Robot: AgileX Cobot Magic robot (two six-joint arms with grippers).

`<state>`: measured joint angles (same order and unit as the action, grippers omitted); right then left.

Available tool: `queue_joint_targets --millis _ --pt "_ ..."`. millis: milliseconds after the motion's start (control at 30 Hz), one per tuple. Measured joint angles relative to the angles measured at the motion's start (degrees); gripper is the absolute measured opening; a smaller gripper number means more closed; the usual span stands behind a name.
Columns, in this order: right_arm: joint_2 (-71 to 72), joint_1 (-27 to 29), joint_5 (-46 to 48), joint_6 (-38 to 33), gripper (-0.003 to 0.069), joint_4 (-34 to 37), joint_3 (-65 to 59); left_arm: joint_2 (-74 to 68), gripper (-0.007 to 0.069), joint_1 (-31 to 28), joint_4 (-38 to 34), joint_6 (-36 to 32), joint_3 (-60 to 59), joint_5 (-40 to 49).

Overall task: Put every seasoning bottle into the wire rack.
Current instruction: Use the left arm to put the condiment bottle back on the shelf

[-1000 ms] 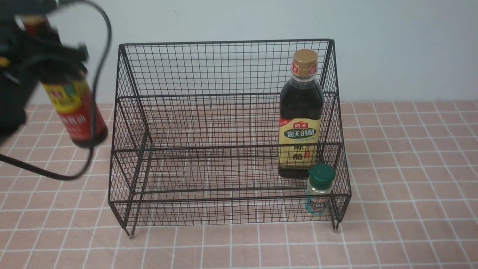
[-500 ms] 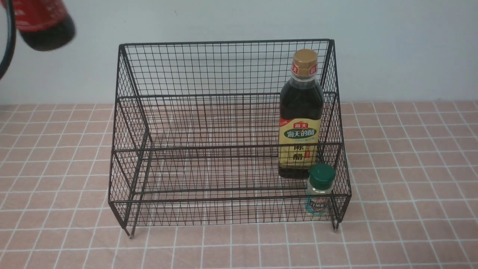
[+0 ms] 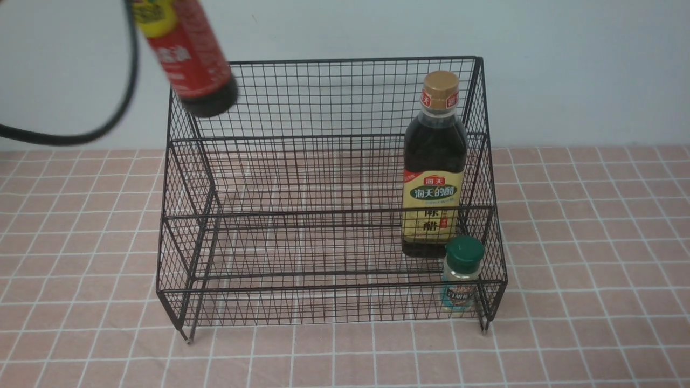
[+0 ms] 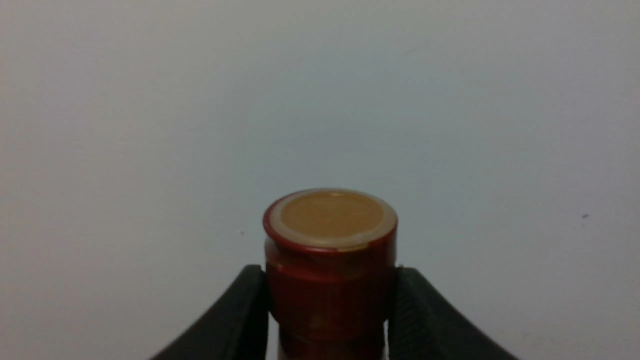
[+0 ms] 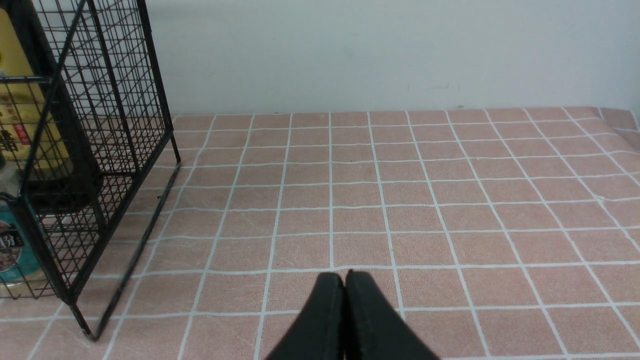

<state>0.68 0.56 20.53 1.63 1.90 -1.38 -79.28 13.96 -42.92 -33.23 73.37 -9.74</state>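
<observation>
Red bottle [image 3: 186,56], red-yellow label, hangs tilted above the rack's [image 3: 329,97] left rear corner, neck clamped in the left gripper [image 4: 330,305]. Rack's left and middle stand free. At its right: gold-capped bottle [image 3: 434,167], label "海天", upper tier; green-capped shaker [image 3: 461,272] below. Right gripper [image 5: 345,287]: pressed closed, beside the rack.

Black wire rack [image 3: 323,178] in fine square mesh. Dark round bottle [image 3: 186,54] with red and yellow label; red neck and dull gold cap top in the left wrist view. Dark square bottle [image 3: 434,167] with yellow label, green and red markings, gold cap, red band at the neck. Clear little shaker [image 3: 460,275] with green cap and teal label. Pink tiled tablecloth [image 3: 593,269] with white grid lines. Pale grey-white wall [image 3: 566,64]. Black cable [image 3: 81,134]. Black fingers [image 4: 235,320] on both grippers.
</observation>
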Motion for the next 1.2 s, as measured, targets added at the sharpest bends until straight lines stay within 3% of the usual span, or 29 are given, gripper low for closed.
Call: queue_joint_targets --millis 300,733,1200 --pt "0.0 0.0 0.0 0.0 -0.0014 0.0 0.0 -5.9 0.0280 2.5 -0.7 -4.4 -0.1 -1.0" --pt "0.0 0.0 0.0 0.0 -0.0014 0.0 0.0 -8.5 0.0280 2.8 -0.7 -10.7 -3.5 5.8" --pt "0.0 0.0 0.0 0.0 -0.0014 0.0 0.0 -11.4 0.0280 2.8 -3.8 -11.4 -6.2 7.8"
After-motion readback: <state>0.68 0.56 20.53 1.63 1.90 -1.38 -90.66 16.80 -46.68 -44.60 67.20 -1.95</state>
